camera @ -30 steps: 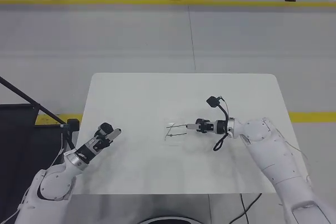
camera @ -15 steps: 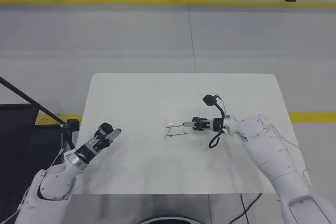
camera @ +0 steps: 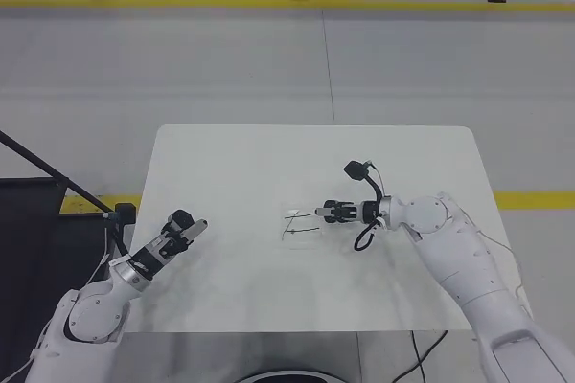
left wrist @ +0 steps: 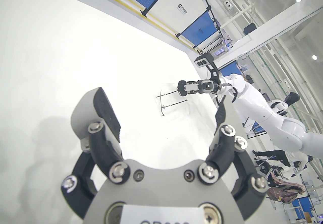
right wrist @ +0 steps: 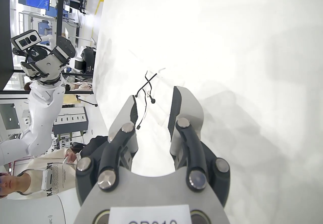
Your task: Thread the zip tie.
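We're looking at a white table [camera: 230,163] with both arms reaching over it. The right arm [camera: 460,259] is stretching in toward the middle and the left arm [camera: 105,297] is sitting at the near left side. The left gripper [left wrist: 161,101] is hanging well apart from the work, spread wide and carrying nothing. The right gripper [right wrist: 154,95] is sitting well up over the table centre, parted about halfway. Its fingers are flanking the near ends of the zip tie [left wrist: 175,103] without closing on them, so we're calling it empty. The tie is held up off the table by a clear stand mid-table, just beside the right gripper's tips, as thin black strands. We're not managing to tell whether that's one bent tie or two crossing. In the top view the long axis is running roughly side to side across the table. The free ends are pointing at the right gripper and the bent or joined part is facing the left arm's side. Which end is the head is too small to tell. We're judging it very light, springy and slick, held up off the surface and likely skating away under a sloppy pinch. We're suggesting a grip close to one end, leaving a short tip past the pads so it's staying stiff enough to feed.
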Available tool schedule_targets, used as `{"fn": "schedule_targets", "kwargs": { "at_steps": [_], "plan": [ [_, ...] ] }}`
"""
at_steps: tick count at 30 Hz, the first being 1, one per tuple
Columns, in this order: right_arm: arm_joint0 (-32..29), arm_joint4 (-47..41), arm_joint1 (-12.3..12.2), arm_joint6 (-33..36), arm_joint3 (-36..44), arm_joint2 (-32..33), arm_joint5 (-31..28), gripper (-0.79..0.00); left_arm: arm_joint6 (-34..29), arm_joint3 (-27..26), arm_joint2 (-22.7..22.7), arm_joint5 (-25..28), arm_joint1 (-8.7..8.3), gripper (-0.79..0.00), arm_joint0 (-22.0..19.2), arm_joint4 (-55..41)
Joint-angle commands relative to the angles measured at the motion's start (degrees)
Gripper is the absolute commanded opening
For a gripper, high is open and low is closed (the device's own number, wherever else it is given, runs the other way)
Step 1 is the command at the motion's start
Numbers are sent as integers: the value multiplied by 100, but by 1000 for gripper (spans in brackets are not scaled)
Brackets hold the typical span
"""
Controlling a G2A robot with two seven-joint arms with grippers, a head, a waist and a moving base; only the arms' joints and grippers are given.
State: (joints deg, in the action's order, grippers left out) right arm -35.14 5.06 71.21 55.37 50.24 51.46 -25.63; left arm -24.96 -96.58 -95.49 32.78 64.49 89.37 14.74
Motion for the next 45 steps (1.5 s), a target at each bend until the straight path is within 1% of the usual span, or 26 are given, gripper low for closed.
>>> {"fn": "schedule_targets", "kwargs": {
  "at_steps": [1, 12, 16, 18, 20, 23, 27, 32, 34, 35, 41, 45],
  "plan": [
    [18, -5, 11, 16, -23, -19, 16, -477, 0, 0, 0, 0, 0, 0, 0, 0],
    [102, -59, 67, 40, -143, -88, 34, -529, 0, 0, 0, 0, 0, 0, 0, 0],
    [131, -60, 90, 55, -170, -126, 42, -576, 0, 0, 0, 0, 0, 0, 0, 0],
    [143, -64, 102, 50, -184, -141, 45, -625, 0, 0, 0, 0, 0, 0, 0, 0],
    [153, -67, 111, 62, -198, -154, 37, -650, 0, 0, 0, 0, 0, 0, 0, 0],
    [171, -67, 122, 78, -225, -168, 36, -659, 0, 0, 0, 0, 0, 0, 0, 0],
    [186, -83, 136, 105, -252, -183, 18, -699, 0, 0, 0, 0, 0, 0, 0, 0],
    [203, -110, 151, 145, -285, -195, -9, -705, 0, 0, 0, 0, 0, 0, 0, 0],
    [207, -123, 156, 151, -296, -197, -30, -730, 0, 0, 0, 0, 0, 0, 0, 0],
    [209, -129, 159, 157, -303, -198, -37, -782, 0, 0, 0, 0, 0, 0, 0, 0],
    [211, -258, 155, 161, -336, -132, -172, -785, 0, 0, 0, 0, 0, 0, 0, 0],
    [140, -353, 91, 137, -284, 39, -375, -785, 0, 0, 0, 0, 0, 0, 0, 0]
  ]
}}
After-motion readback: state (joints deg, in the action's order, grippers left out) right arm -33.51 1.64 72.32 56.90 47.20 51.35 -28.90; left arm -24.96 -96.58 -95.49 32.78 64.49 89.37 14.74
